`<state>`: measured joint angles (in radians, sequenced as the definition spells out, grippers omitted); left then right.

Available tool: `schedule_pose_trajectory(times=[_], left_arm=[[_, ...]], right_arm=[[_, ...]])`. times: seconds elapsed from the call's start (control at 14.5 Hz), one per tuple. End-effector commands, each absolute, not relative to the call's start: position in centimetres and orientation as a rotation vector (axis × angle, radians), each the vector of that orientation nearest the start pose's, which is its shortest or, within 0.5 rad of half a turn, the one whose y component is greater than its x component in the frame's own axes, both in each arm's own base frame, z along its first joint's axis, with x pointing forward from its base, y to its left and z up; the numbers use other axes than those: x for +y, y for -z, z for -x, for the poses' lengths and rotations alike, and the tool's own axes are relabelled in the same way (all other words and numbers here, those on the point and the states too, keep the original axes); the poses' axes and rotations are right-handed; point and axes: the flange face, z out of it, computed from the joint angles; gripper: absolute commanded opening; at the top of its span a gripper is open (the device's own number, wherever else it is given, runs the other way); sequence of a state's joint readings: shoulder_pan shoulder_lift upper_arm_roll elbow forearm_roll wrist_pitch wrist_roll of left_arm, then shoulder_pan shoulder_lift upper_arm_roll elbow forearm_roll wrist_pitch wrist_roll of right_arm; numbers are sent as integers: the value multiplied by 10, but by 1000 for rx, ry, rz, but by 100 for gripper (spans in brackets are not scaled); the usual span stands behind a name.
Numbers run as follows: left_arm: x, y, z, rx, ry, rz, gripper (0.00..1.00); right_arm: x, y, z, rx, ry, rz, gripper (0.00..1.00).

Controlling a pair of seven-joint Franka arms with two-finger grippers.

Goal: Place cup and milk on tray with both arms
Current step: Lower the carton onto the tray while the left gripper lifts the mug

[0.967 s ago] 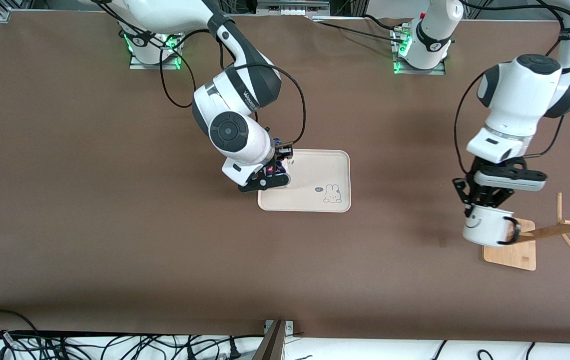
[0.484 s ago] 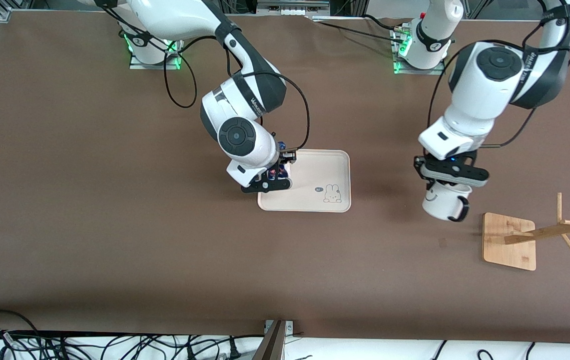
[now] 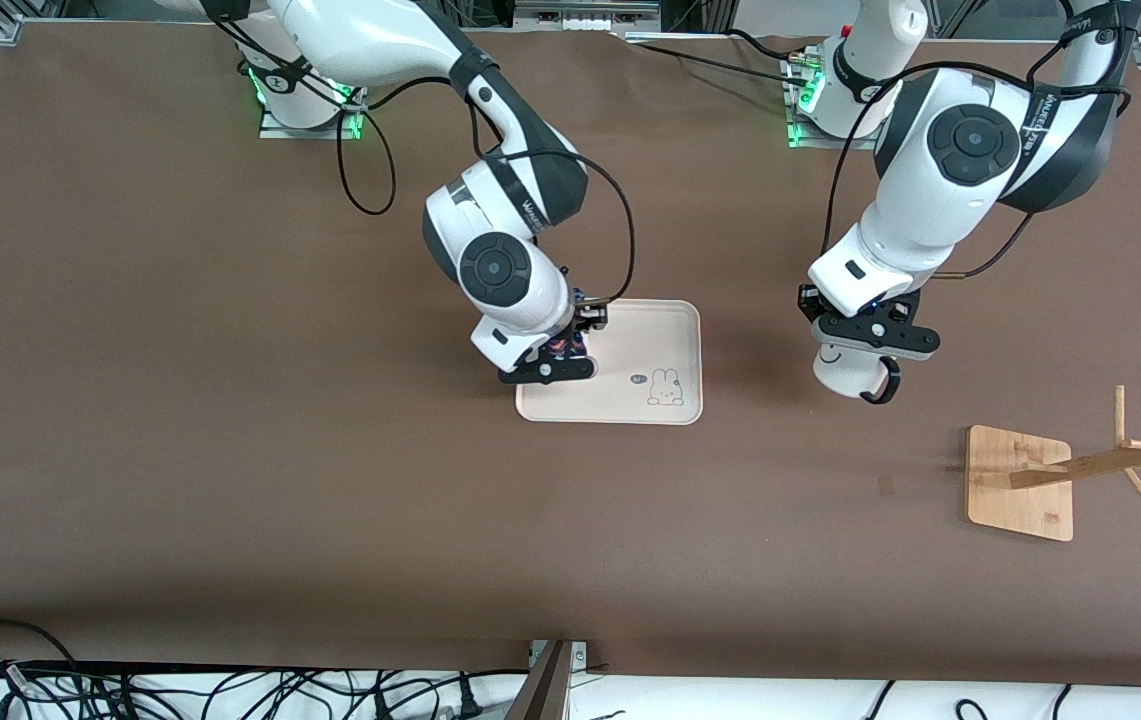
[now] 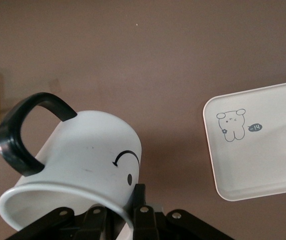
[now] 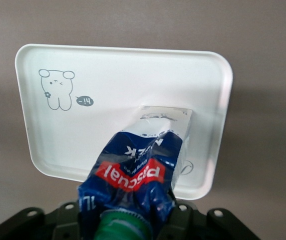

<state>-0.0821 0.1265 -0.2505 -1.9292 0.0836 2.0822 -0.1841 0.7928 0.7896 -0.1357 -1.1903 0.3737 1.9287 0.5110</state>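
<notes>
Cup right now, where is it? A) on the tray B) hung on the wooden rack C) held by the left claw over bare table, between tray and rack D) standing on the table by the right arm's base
C: the left claw grips the cup by its rim above bare table, short of the tray and away from the rack.
</notes>
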Motion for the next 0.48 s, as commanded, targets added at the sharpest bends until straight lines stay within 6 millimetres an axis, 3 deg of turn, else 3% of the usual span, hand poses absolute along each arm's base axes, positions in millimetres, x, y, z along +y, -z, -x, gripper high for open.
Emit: schedule_pose_trajectory(times=[0.0,0.21,0.41], left_arm=[[-200,-434,-572,299,-44,3109,0],[-210,-435,-576,274,-203,3163,0],[-220,-436,-580,302,-315,3146,0]], right_arm=[[506,-313,-556,-48,-242,2941,100],[499,-328,-562,-57,-222,2933,100],[487,-361,-567,-38,-190,2928,100]])
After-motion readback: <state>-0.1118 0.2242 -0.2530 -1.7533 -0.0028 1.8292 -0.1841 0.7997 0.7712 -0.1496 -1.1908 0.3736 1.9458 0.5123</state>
